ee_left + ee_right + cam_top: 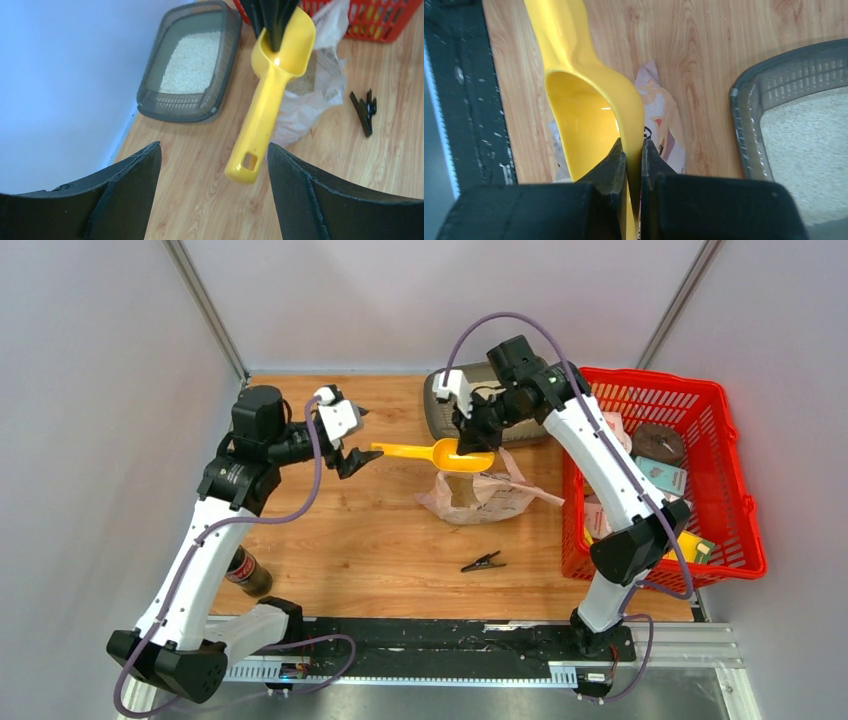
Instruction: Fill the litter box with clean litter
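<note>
The litter box (437, 412) lies at the table's back edge, partly hidden behind my right arm. In the left wrist view its dark rim (175, 107) surrounds a layer of clean litter (192, 60). The box (744, 125) and litter (809, 145) also show in the right wrist view. My right gripper (470, 445) (634, 145) is shut on the bowl wall of a yellow scoop (440, 453) (584, 100), which hangs empty above an opened litter bag (490, 495). My left gripper (358, 438) (214, 146) is open, just short of the end of the scoop's handle (262, 110).
A red mesh basket (700, 420) holding several packages stands at the right. A black clip (482, 562) lies on the wood near the front. A dark bottle (248, 572) lies beside my left arm. White walls close in the back and the left.
</note>
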`<state>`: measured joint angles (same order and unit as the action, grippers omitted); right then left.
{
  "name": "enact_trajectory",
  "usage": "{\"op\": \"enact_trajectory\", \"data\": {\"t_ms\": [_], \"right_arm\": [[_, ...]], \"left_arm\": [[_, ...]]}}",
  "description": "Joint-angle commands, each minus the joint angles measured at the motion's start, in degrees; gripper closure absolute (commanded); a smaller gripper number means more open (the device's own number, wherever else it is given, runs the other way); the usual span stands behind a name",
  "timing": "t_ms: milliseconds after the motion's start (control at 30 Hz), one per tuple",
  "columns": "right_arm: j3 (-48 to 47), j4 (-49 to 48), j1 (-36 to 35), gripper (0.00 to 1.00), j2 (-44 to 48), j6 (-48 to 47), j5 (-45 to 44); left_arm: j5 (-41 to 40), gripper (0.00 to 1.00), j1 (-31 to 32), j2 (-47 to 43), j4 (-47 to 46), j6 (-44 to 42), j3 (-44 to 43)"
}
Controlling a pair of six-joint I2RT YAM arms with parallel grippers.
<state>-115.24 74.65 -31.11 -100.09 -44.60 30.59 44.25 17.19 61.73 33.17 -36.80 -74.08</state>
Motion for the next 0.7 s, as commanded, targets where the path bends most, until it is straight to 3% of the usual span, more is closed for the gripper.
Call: {"op": "enact_trajectory", "data": {"t_ms": [0, 67, 133, 267, 333, 433, 667], "right_arm": [[-1.0, -2.0, 6.1, 1.00, 3.3, 6.1, 15.0], [-0.2, -4.9, 10.5, 1.00, 3.7, 11.3, 25.7], [0.3, -7.8, 11.9, 1.00, 3.6, 15.7, 29.7], [1.7, -13.4, 11.8, 1.00, 3.6, 22.6, 38.1], [3.9, -18.8, 11.8, 1.00, 3.4, 26.6, 39.9], [6.3, -24.9, 11.8, 1.00, 3.0, 32.6, 41.8], [6.8, -33.1, 11.7, 0.99, 0.0, 42.0, 47.3]], "left_arm": [[0.7, 0.15, -2.0, -2.0, -17.5, 22.1, 1.7], [3.1, 0.15, -2.2, -1.4, -23.2, 31.7, 2.1], [4.5, 0.14, -2.2, -1.4, -30.7, 41.7, 5.4], [4.6, 0.14, -1.9, 3.0, -35.8, 51.3, 2.6], [8.5, 0.14, -1.9, 6.3, -38.3, 57.1, 0.3], [10.5, 0.14, -1.7, 9.9, -42.7, 63.7, -2.4], [12.5, 0.17, -0.9, 13.3, -45.1, 66.1, -5.1]]}}
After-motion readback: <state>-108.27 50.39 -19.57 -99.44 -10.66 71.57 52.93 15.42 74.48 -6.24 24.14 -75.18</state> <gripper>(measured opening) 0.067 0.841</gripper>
